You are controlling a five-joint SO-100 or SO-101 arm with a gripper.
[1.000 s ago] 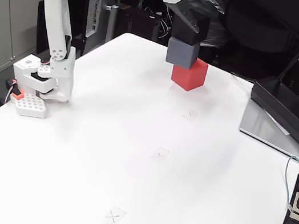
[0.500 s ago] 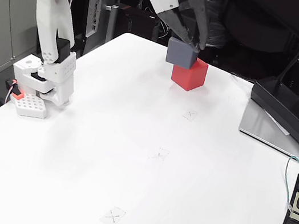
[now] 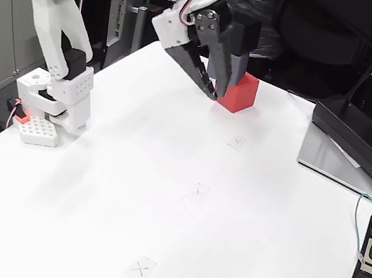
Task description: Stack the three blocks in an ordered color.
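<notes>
End effector [image 3: 215,90]: fingers fully closed, holding nothing, tips pointing down just left of the stack.
Stack: red block [image 3: 239,93] on the tabletop [image 3: 161,199], grey block [image 3: 237,67] on it, black block [image 3: 242,34] on top, partly hidden.
Relation: stack lies right of and behind the tips.

The three blocks are seen stacked in one column on the white table, toward twelve o'clock of its surface in the fixed view. The red block [image 3: 239,94] is set lowest, resting flat on the table, with one corner turned toward six o'clock. The bluish grey block [image 3: 238,67] is placed directly upon it and is partly hidden, and the black block [image 3: 244,32] is carried on top, upright against the dark background at the table's far edge.
</notes>
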